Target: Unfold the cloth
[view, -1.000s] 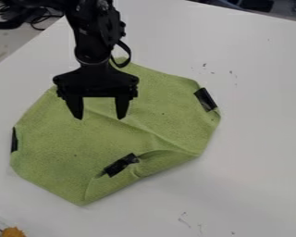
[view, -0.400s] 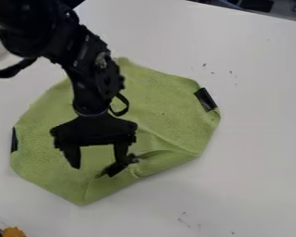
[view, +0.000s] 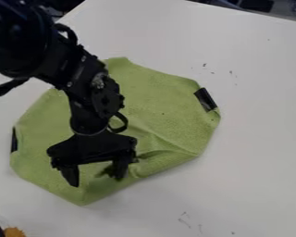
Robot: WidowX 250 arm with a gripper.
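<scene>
- Nearer the camera than before, the black gripper (view: 96, 181) has moved over the near part of the green cloth (view: 163, 97), its fingers spread apart with a gap between.
- Across the white table (view: 255, 139) lies the cloth, its near-right edge creased and folded over.
- Black patches mark its left (view: 15, 140) and right (view: 206, 99) edges.
- Farther off, dark specks (view: 204, 65) dot the table.

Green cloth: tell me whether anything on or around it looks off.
The green cloth is folded over along its lower-right edge and creased, so it isn't flat. Small dark marks dot the white table to its upper right and near the view's bottom.
</scene>
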